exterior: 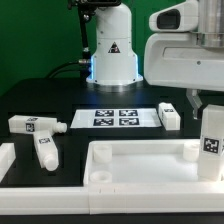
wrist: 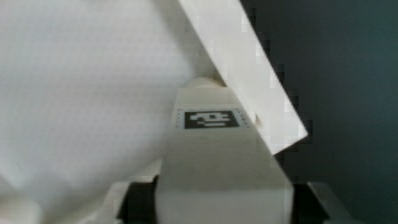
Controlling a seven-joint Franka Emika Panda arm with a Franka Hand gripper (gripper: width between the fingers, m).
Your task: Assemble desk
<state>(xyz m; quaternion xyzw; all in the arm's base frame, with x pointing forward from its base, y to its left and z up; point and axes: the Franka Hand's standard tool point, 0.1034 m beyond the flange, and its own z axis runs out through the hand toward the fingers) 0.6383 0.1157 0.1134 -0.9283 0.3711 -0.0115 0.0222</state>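
Clamping a short white plastic post leg [exterior: 210, 135] upright, long axis vertical, the tool [wrist: 226, 196] hangs above the exterior view's right corner of the flat white rimmed tabletop panel [exterior: 140, 162].

We place everything by the flat white marker board [exterior: 115, 117]. In front of it lies the white rimmed rectangular plastic tabletop panel [exterior: 100, 152]. To the exterior view's left of the board lie a white plastic post leg [exterior: 35, 126] and, further forward, a second leg [exterior: 45, 152]. Just beside the board on the exterior view's right lies a third leg [exterior: 170, 116]. Further right and forward stands an upright leg [exterior: 211, 140].
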